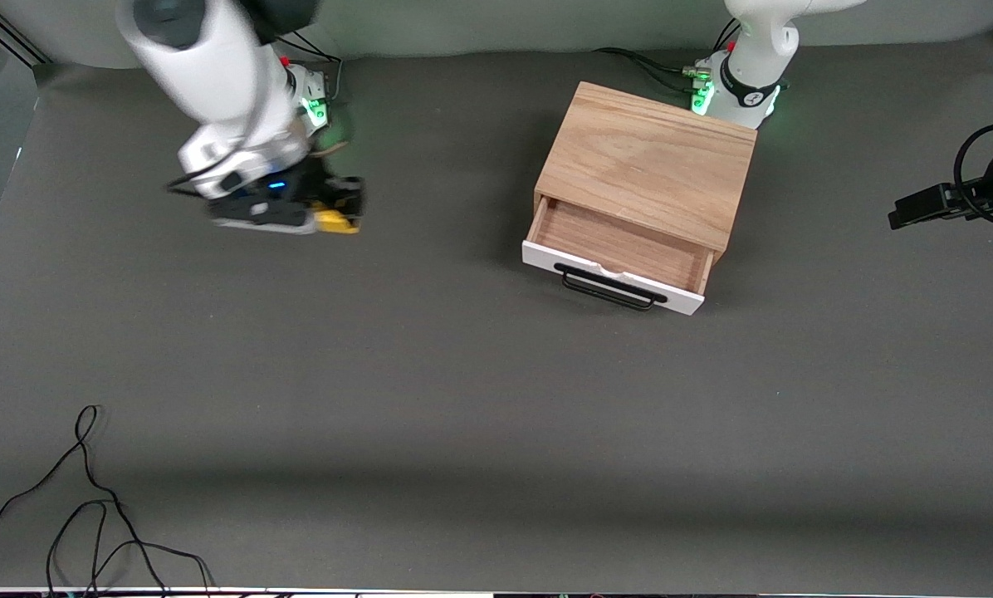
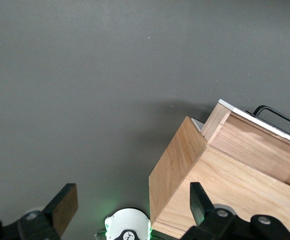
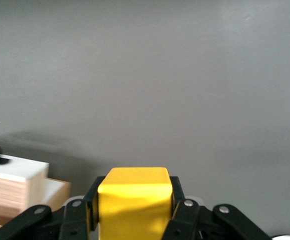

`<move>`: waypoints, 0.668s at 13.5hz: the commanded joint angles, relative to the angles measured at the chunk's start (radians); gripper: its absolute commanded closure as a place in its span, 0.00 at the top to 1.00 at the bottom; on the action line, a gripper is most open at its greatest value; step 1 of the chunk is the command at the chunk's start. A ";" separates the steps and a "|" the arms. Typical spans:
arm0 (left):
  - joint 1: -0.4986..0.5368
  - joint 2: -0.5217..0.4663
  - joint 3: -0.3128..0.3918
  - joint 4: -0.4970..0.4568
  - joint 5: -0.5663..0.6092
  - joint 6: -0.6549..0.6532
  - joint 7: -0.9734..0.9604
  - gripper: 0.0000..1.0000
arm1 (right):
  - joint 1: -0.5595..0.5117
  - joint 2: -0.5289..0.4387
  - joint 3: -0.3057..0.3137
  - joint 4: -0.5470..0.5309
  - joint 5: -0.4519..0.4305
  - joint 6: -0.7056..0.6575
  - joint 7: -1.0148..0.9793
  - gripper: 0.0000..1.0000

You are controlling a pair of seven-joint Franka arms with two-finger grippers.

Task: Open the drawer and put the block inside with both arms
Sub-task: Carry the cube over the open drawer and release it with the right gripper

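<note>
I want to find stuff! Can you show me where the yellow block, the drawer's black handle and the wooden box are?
yellow block (image 3: 134, 200): right wrist view, its front face.
black handle (image 1: 611, 290): front view, middle of the bar.
wooden box (image 1: 650, 162): front view, its top panel.

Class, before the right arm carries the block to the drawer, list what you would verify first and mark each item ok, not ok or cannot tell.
1. Drawer pulled open, wooden interior showing: ok.
2. Drawer interior free of objects: ok.
3. Block clamped between the right gripper fingers: ok.
4. Block lifted off the table: cannot tell.
5. Left gripper open, over the cabinet, holding nothing: ok.
6. Left gripper clear of the space above the drawer opening: cannot tell.
</note>
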 commanded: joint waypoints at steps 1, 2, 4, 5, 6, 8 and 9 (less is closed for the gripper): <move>0.011 -0.012 -0.006 -0.015 0.000 0.012 0.018 1.00 | 0.091 0.191 -0.011 0.227 0.012 -0.016 0.173 0.20; 0.011 -0.012 -0.006 -0.015 0.000 0.011 0.018 1.00 | 0.123 0.244 -0.011 0.286 0.012 -0.016 0.227 0.19; 0.012 -0.012 -0.006 -0.015 0.000 0.009 0.019 1.00 | 0.180 0.344 -0.011 0.395 0.011 -0.016 0.346 0.18; 0.012 -0.012 -0.006 -0.015 0.000 0.007 0.018 1.00 | 0.209 0.389 -0.011 0.440 0.009 -0.016 0.403 0.18; 0.012 -0.012 -0.006 -0.015 0.000 0.006 0.019 1.00 | 0.225 0.435 -0.008 0.487 0.009 -0.016 0.446 0.18; 0.012 -0.012 -0.006 -0.015 0.000 0.004 0.019 1.00 | 0.266 0.519 -0.001 0.572 0.008 -0.016 0.508 0.18; 0.012 -0.012 -0.005 -0.015 0.000 0.004 0.019 1.00 | 0.286 0.558 -0.001 0.612 0.006 -0.016 0.540 0.18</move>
